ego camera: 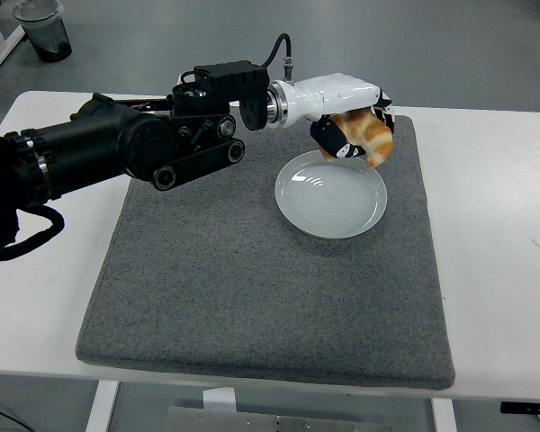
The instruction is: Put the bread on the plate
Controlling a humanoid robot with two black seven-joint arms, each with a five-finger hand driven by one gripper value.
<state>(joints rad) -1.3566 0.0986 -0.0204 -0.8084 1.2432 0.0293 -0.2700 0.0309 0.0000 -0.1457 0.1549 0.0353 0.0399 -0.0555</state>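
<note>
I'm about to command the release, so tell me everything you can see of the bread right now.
The bread is a small golden-brown piece with paler patches, croissant-like in shape. It is held off the surface in the left hand, whose black fingers curl around it from the left, hiding part of it. Its lower right end sticks out free. It hangs over the far right rim of the plate and does not appear to touch it. Nothing else touches it.

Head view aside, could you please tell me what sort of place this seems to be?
Probably a robotics lab or test bench: a plain white table with a grey mat, a bare grey floor beyond, and a staged plate.
</note>
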